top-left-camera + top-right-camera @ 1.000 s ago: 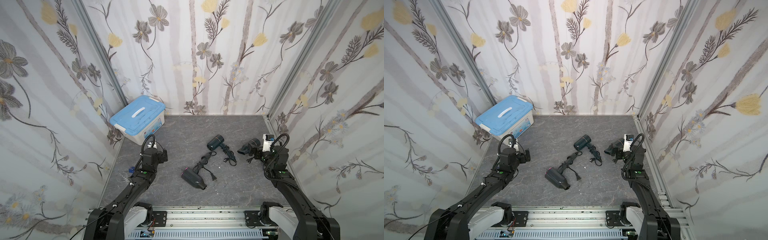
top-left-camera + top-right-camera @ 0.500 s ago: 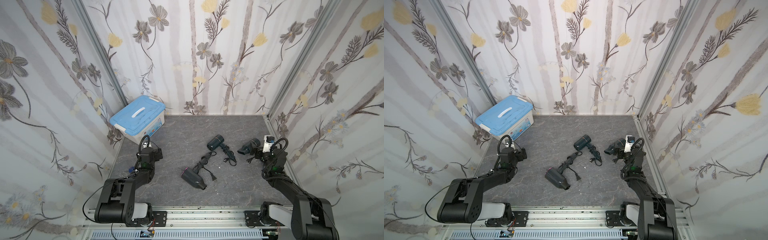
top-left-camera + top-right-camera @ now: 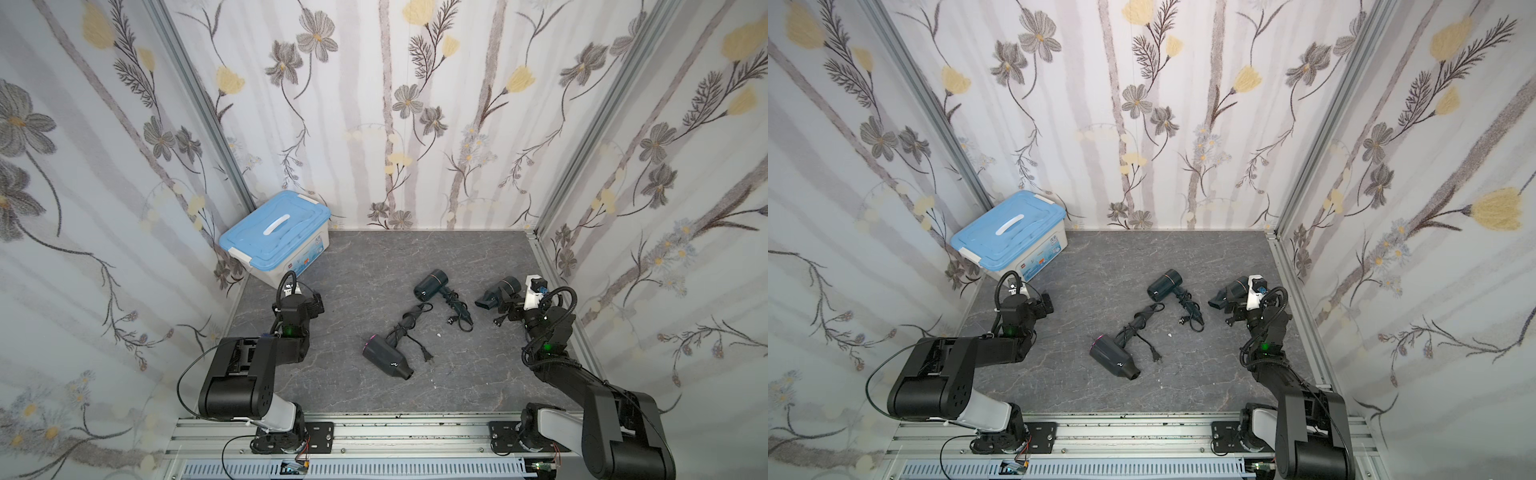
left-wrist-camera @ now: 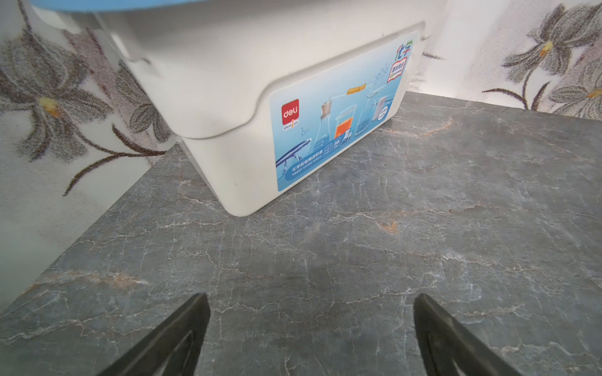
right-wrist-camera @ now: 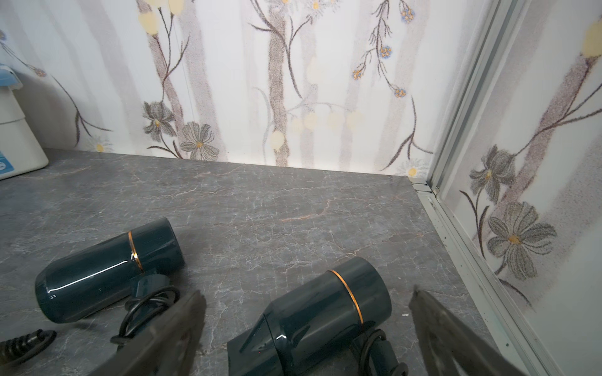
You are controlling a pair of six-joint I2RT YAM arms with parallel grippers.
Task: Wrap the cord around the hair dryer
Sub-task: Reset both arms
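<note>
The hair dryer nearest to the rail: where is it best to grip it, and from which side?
Likely the handle, from above, pinching across its width: the hair dryer lies flat and the handle is slimmer than the barrel, though cord is wound on it.

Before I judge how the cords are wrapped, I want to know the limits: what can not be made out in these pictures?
- Right hair dryer: the right gripper covers its handle and most of its cord in both top views. The picture's edge cuts them off in the right wrist view.
- Box: the shut blue lid hides what is inside.
- Label: the print is too small in the top views.
</note>
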